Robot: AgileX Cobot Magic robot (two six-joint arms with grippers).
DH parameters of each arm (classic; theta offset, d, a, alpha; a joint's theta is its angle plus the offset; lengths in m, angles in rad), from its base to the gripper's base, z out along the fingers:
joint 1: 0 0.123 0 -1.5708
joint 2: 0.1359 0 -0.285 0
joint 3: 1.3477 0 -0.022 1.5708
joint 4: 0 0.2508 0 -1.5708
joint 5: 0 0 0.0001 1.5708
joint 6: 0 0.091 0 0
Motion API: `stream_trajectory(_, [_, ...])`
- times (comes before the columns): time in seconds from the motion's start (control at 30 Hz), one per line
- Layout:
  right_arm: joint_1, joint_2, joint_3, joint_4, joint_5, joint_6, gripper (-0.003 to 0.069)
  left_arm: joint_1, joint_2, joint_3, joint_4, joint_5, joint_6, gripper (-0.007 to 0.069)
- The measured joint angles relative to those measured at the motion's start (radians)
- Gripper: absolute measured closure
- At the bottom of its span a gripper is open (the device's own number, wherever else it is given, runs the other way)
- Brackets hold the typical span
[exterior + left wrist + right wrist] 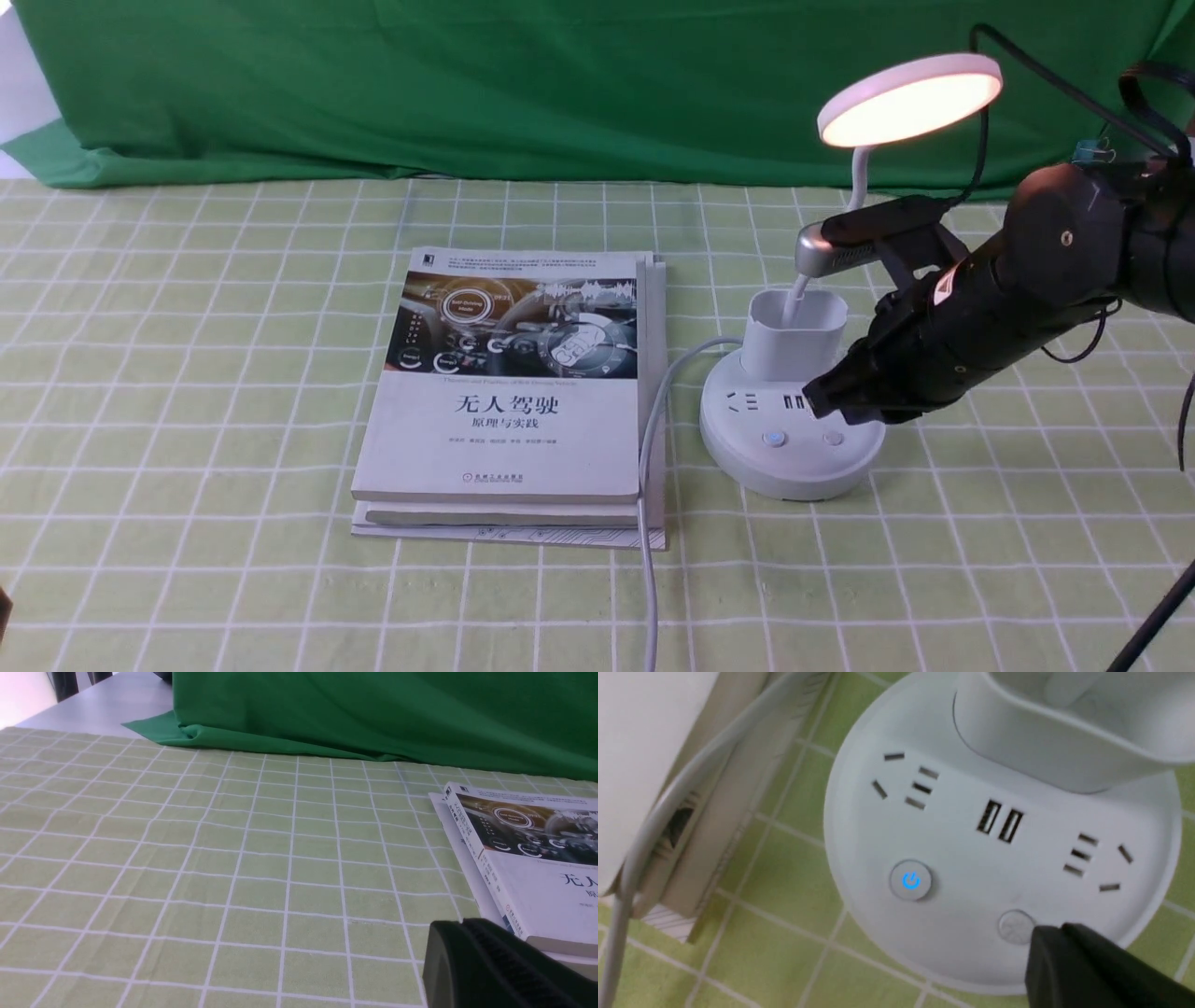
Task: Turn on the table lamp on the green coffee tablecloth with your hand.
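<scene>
Green backdrop point(467, 84) behind; desk point(103, 704) mostly covered by checked tablecloth point(187, 373). Lamp point(794, 345) stands on the tablecloth right of centre, just beside a stack of books point(513, 420). Its cord point(646, 579) runs down the books' right edge toward the camera. Head point(910, 98) glows warm. On the base point(971, 868), power button point(910, 880) is lit blue. Right end effector point(822, 397) is closed up, holding nothing, with its tip at the edge of the plain button point(1013, 926); contact unclear. Left end effector point(472, 961) sits low over the tablecloth near the books' corner, only partly seen, but closed, holding nothing.
</scene>
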Motion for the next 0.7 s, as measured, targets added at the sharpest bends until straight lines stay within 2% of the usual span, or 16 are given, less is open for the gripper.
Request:
stream_trajectory(0.33, [0.000,-0.345,0.239,-0.001,0.014,0.038,0.0626,0.000,0.000,0.000,0.000,0.000,0.000,0.0622])
stream_trajectory(0.53, [0.000,-0.665,0.432,-0.001,0.028,0.119,0.0625,0.000,0.000,0.000,0.000,0.000,0.000,0.0622])
stream_trajectory(0.7, [0.000,-0.851,0.501,-0.001,0.053,0.189,0.0620,0.000,0.000,0.000,0.000,0.000,0.000,0.0622])
